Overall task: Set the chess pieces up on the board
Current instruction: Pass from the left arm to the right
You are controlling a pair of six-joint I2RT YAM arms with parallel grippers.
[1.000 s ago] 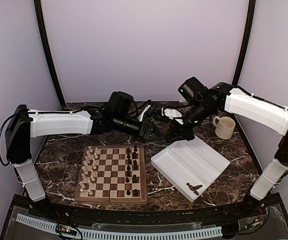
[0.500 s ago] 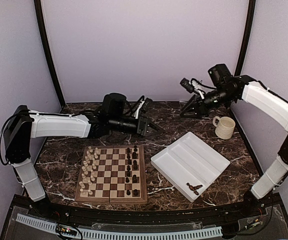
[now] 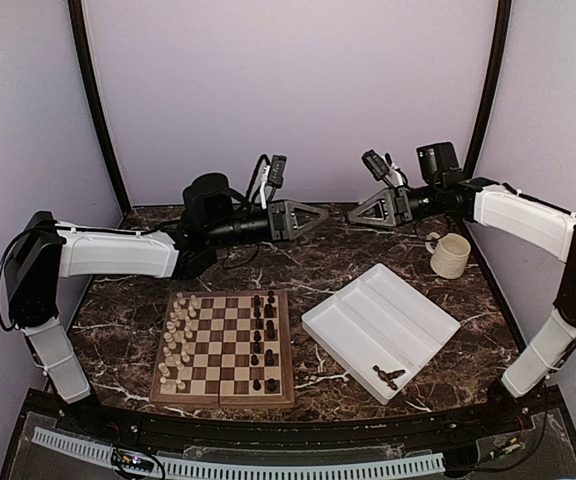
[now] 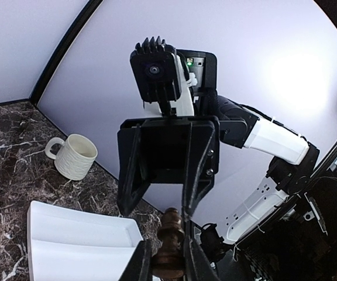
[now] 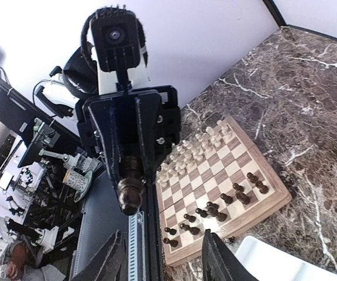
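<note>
Nearest the arm bases, the board (image 3: pixel 223 347) lies flat on the marble worktop (image 3: pixel 318 270). Cream men are ranked along its left side, and the dark ranks on its right side show gaps. Just beside it to the right, the white tray (image 3: pixel 380 325) holds a few loose dark pieces (image 3: pixel 388 376) in its near corner. Raised above the worktop beyond the board's far edge, the left fingers (image 4: pixel 193 260) are pinched shut on a dark chessman (image 4: pixel 169 243). Its long axis runs out along the fingers, roughly level, with the rounded end pointing at the right fingers (image 5: pixel 216 260). Those stand well open and empty, facing it across a small gap without touching. So the left arm looks about to hand the piece to the right fingers; the board lies down and back toward its base, and the piece probably has to be tipped upright, base down, before it meets a free dark-side square. The way down looks unobstructed; the mug (image 3: pixel 450 255) stands well apart at the far right.
</note>
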